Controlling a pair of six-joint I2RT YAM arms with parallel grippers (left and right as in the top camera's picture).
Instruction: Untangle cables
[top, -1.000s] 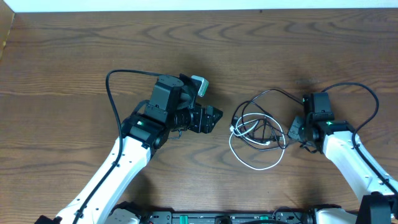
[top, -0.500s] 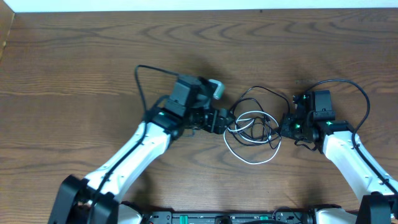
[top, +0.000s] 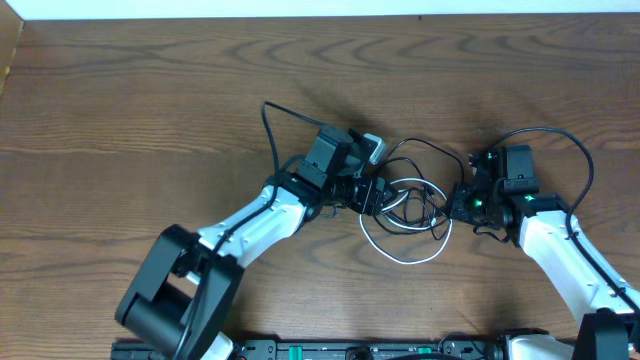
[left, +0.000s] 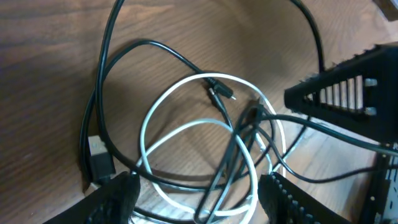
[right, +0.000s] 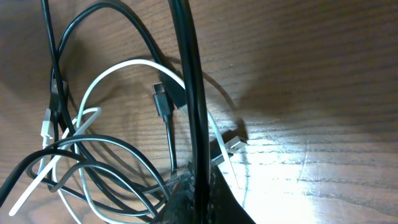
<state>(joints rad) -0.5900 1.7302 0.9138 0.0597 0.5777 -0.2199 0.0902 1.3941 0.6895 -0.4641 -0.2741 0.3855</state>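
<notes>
Thin white and black cables (left: 245, 124) lie between open left gripper (left: 199, 193) fingers; closed right gripper (top: 456, 205) pinches the black one.

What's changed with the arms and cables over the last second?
The left gripper swept to the right and now sits over the left side of the tangle, jaws open astride the white cable and black cable. The right gripper edged slightly left, and the tangle shifted a little with it. It stays shut on the black cable.
</notes>
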